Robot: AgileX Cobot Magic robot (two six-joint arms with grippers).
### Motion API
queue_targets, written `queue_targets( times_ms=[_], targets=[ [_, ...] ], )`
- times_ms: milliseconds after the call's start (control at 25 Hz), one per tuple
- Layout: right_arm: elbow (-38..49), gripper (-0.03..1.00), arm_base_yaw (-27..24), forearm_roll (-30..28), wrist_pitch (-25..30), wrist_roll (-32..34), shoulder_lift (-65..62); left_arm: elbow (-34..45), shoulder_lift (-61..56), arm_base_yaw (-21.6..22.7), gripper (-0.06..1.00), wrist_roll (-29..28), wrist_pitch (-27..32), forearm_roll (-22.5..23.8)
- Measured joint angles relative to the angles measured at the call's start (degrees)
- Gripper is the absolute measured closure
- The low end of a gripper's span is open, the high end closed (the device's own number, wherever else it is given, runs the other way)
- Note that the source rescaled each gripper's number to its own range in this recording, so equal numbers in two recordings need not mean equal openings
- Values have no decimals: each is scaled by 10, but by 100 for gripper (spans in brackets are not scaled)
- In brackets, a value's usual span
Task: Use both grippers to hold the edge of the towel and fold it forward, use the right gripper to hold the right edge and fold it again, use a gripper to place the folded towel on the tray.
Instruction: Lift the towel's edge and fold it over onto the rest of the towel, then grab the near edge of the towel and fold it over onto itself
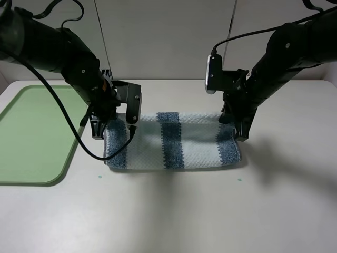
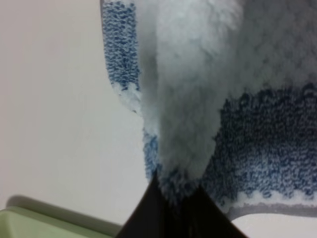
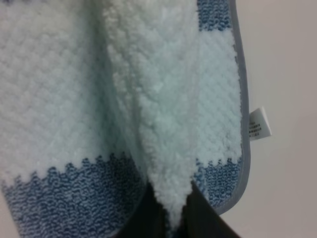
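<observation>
A white towel with blue stripes (image 1: 174,141) lies on the table, its near edge lifted and carried over toward the far edge. My left gripper (image 1: 99,132) is shut on the towel's left corner; the left wrist view shows a pinched fold of the towel (image 2: 183,124) between its fingertips (image 2: 148,208). My right gripper (image 1: 241,134) is shut on the towel's right corner; the right wrist view shows a pinched fold of the towel (image 3: 158,129) between its fingertips (image 3: 200,213). A green tray (image 1: 37,132) lies at the far left.
The towel's white label (image 3: 259,124) sticks out from its grey hem. The tray's rim (image 2: 44,218) shows in the left wrist view. Black cables hang from both arms over the table (image 1: 174,211).
</observation>
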Motion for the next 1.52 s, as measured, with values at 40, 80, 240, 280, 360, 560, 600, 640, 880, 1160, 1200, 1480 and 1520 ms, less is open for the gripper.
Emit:
queue_targets(
  times_ms=[40, 80, 240, 280, 360, 560, 600, 640, 880, 1160, 1200, 1480, 1520],
  targets=[
    [0, 97, 0, 0, 0, 3, 0, 0, 0, 0, 94, 0, -1, 0],
    [0, 97, 0, 0, 0, 7, 0, 0, 0, 0, 94, 0, -1, 0],
    [0, 82, 0, 0, 2, 26, 0, 0, 0, 0, 92, 0, -2, 0],
    [0, 69, 0, 0, 4, 35, 0, 0, 0, 1, 89, 1, 0, 1],
    [0, 34, 0, -3, 9, 51, 0, 0, 0, 1, 77, -2, 2, 2],
    [0, 0, 0, -8, 5, 109, 0, 0, 0, 1, 11, -84, -13, 3],
    [0, -2, 0, -10, 5, 117, 0, 0, 0, 1, 6, -97, -21, 2],
    [0, -2, 0, -14, 5, 124, 0, 0, 0, 1, 1, -106, -28, 2],
    [0, -3, 0, -31, -4, 138, -14, 0, 0, 1, -5, -115, -39, 2],
    [0, -3, 0, -33, -6, 145, -23, 0, 0, 1, -5, -115, -48, 3],
    [0, -3, 0, -33, -6, 149, -23, 0, 0, 1, -5, -115, -50, 3],
    [0, -3, 0, -33, -5, 166, -29, 0, 0, 1, -5, -121, -50, 3],
    [0, -3, 0, -33, -5, 166, -29, 0, 0, 1, -5, -121, -50, 3]
  ],
)
